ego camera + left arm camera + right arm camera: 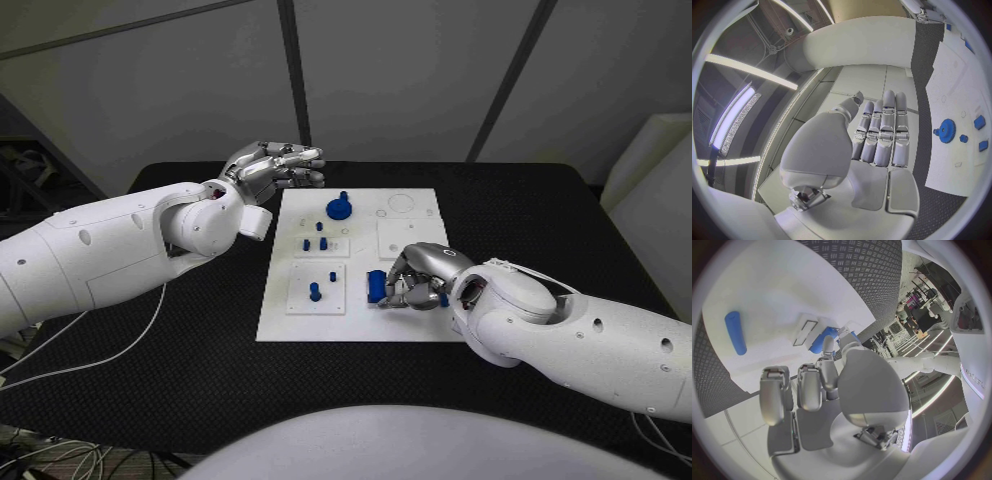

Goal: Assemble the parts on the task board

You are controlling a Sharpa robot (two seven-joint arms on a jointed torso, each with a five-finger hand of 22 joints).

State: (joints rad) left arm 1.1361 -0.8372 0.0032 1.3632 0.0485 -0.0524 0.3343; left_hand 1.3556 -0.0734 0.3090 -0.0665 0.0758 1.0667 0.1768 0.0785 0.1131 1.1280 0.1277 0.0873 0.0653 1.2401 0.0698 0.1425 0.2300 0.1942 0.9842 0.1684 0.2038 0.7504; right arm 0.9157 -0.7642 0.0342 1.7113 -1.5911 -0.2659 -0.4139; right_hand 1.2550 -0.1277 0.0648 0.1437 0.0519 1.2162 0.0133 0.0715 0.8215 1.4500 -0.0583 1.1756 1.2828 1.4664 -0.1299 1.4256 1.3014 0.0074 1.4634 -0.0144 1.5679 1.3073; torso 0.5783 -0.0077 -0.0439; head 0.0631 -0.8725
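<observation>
Black textured table [188, 370] under grey wall panels, seen from the head camera. White task board [289, 325] lying at its centre. Blue gear [339, 208] standing at twelve o'clock on the board, small blue pegs [315, 243] just below it toward the middle, one more blue peg [315, 292] upright at eight o'clock. Left hand [274, 165] hovering at eleven o'clock off the board's far corner, fingers nearly straight, gripping nothing, well apart from every part. Right hand [415, 278] resting at four o'clock on the board, fingers bent around a blue block [376, 285] and holding it at the board's near right area.

From the left wrist camera: left hand [879, 135] with fingers straight and side by side, nothing in the palm. Task board [954, 95] off to one side, carrying the blue gear [946, 131] and several small blue parts [979, 122] beside it.

From the right wrist camera: right hand [823, 385] with fingers curled down onto the task board [773, 295], thumb and fingers touching the blue block [824, 339] next to a slotted recess. Blue cylinder [735, 332] lying flat on the board, well apart from the fingers.
</observation>
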